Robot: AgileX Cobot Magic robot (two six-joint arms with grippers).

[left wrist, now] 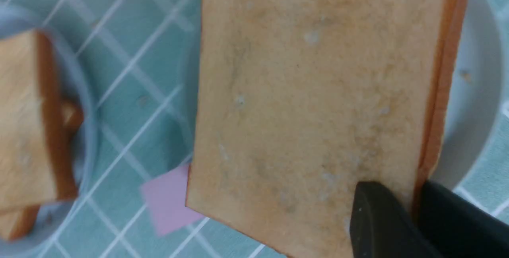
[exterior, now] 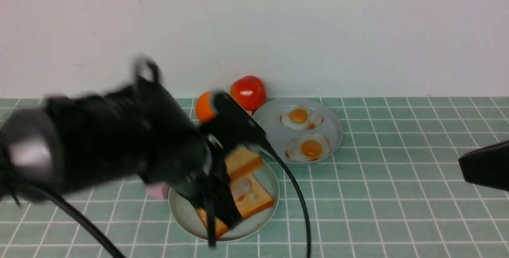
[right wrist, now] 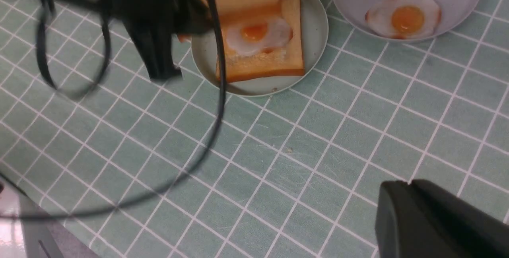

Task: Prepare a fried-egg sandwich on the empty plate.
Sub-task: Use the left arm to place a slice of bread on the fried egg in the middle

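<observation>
The pale plate (exterior: 183,215) holds one toast slice (exterior: 256,202) with a fried egg (exterior: 241,188) on it; the right wrist view shows this plate (right wrist: 316,31), toast (right wrist: 262,65) and egg (right wrist: 258,33) clearly. My left gripper (exterior: 227,170) is shut on the edge of a second toast slice (exterior: 243,161) and holds it tilted just above the egg. In the left wrist view this slice (left wrist: 318,103) fills the frame, pinched between my left gripper's jaws (left wrist: 401,189). My right gripper (exterior: 463,166) is shut and empty, off to the right above the tiles (right wrist: 407,182).
A grey plate (exterior: 332,130) with two fried eggs (exterior: 308,148) stands behind and to the right. A tomato (exterior: 247,92) and an orange (exterior: 204,107) sit by the wall. A pink block (exterior: 157,190) lies left of the pale plate. Another plate with stacked toast (left wrist: 24,130) shows only in the left wrist view.
</observation>
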